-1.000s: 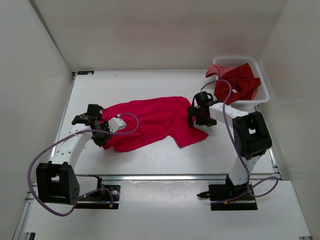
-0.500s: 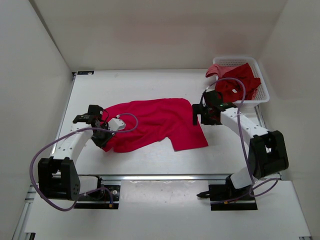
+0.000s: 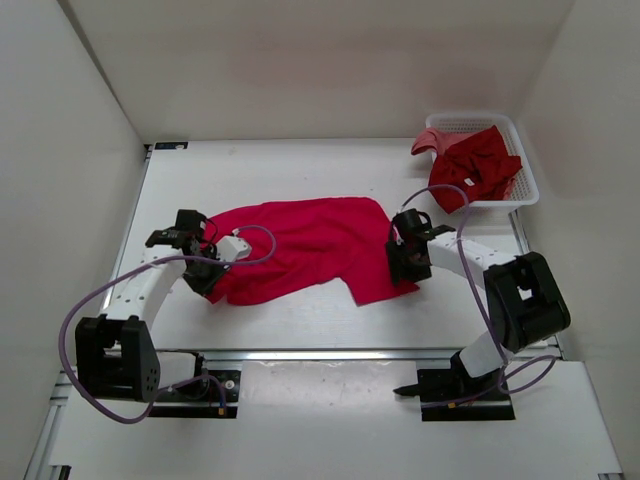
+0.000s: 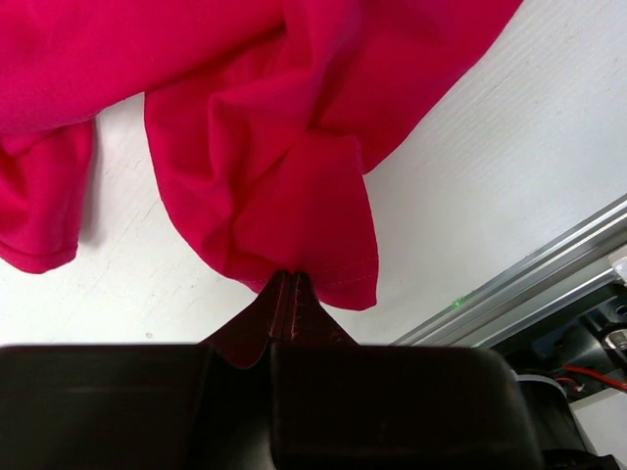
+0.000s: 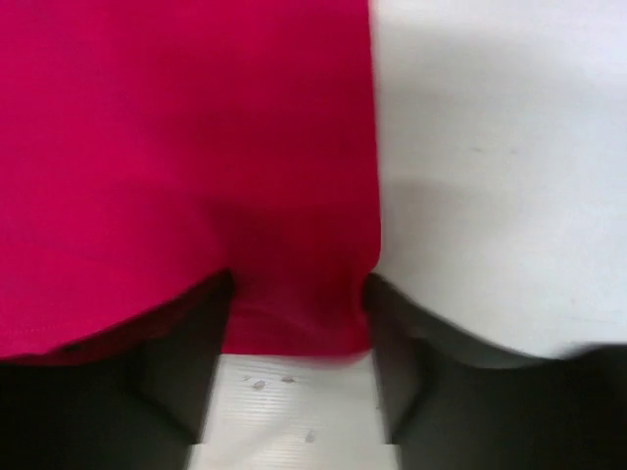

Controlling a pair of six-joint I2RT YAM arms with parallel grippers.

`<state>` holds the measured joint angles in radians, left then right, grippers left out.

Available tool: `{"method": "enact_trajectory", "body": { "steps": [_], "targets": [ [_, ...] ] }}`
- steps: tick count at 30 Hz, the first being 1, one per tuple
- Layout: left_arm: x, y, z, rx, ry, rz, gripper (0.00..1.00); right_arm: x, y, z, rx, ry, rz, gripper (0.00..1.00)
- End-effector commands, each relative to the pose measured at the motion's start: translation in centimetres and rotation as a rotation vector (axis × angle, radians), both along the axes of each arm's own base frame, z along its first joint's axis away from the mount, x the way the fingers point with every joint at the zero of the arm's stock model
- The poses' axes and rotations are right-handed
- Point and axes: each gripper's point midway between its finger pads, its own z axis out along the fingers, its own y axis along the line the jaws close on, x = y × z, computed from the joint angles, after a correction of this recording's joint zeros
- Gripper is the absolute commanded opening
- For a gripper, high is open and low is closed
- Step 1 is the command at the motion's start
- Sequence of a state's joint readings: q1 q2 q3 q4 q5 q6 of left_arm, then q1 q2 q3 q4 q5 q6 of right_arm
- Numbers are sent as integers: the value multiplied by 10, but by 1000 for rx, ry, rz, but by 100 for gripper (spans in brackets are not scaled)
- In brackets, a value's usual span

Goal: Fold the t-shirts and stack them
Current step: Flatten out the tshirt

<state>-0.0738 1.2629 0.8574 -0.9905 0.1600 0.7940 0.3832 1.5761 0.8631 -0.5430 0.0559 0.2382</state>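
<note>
A bright pinkish-red t-shirt [image 3: 310,245] lies spread across the middle of the table. My left gripper [image 3: 205,275] is shut on its near-left hem, and the left wrist view shows the cloth [image 4: 265,147] pinched between the closed tips of that gripper [image 4: 289,281]. My right gripper [image 3: 408,264] is down at the shirt's near-right corner. In the right wrist view this gripper [image 5: 294,294] has its jaws apart, one on each side of the flat corner of the shirt [image 5: 196,147]. A dark crimson t-shirt [image 3: 478,170] and a salmon pink one [image 3: 430,140] sit in the basket.
The white mesh basket [image 3: 527,170] stands at the back right, by the right wall. A metal rail [image 3: 350,353] runs along the table's near edge, with both arm bases on the near side of it. Purple cables loop off both arms.
My right gripper has come back from the shirt's far-right edge down to its near-right corner, and its jaws have narrowed. The left gripper has kept its hold and barely moved.
</note>
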Motion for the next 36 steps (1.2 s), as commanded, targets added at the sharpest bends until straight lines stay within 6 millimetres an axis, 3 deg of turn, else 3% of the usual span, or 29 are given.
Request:
{"method": "enact_trajectory", "body": {
  "steps": [1,3,6,8,9,11,12,13,14,15,16,17,18,19,20,21,25,26,27,29,31,33,36],
  "targets": [
    [9,-4,11,-39,-54,34,0,-35,12,-23,47,102,54,41],
    [14,-5,15,-62,-65,69,0,-31,18,-23,83,106,47,0],
    [25,-6,26,-91,-111,137,0,-11,21,-9,109,55,40,1],
    [38,-6,44,-101,-187,182,0,18,16,20,108,-38,27,0],
    [50,-5,62,-107,-241,202,0,39,14,43,109,-100,22,0],
    [87,1,124,-144,-403,281,0,76,10,103,102,-271,18,0],
    [96,-2,139,-171,-417,290,0,99,10,144,93,-383,17,0],
    [113,7,183,-194,-518,331,0,117,13,191,107,-506,27,0],
    [127,11,226,-219,-607,359,0,122,10,219,84,-582,28,0],
    [132,16,237,-210,-624,372,0,133,7,263,46,-699,31,0],
    [138,20,279,-208,-724,387,0,137,7,310,19,-817,61,0],
    [139,17,324,-213,-838,364,0,135,6,352,-44,-928,83,0],
    [138,22,337,-185,-868,377,0,129,7,372,-96,-983,98,0],
    [134,26,372,-170,-959,387,0,118,13,411,-133,-1085,120,0],
    [127,18,404,-192,-1039,362,0,110,10,442,-162,-1161,132,0],
    [119,26,431,-181,-1118,385,0,97,11,463,-188,-1217,121,0],
    [77,50,503,-160,-1393,482,0,49,-5,546,-366,-1420,54,0],
    [73,55,514,-154,-1448,506,0,39,-11,568,-421,-1490,29,0],
    [57,70,524,-120,-1499,548,0,22,-18,578,-442,-1512,-17,0],
    [38,80,548,-113,-1592,586,0,2,-25,594,-637,-1585,-56,0],
    [27,83,559,-110,-1631,594,0,10,-21,587,-720,-1511,-5,0],
    [33,80,549,-105,-1596,566,0,21,1,573,-632,-1512,31,0],
    [52,79,517,-108,-1478,580,0,39,9,567,-630,-1511,15,0]
  ]
}}
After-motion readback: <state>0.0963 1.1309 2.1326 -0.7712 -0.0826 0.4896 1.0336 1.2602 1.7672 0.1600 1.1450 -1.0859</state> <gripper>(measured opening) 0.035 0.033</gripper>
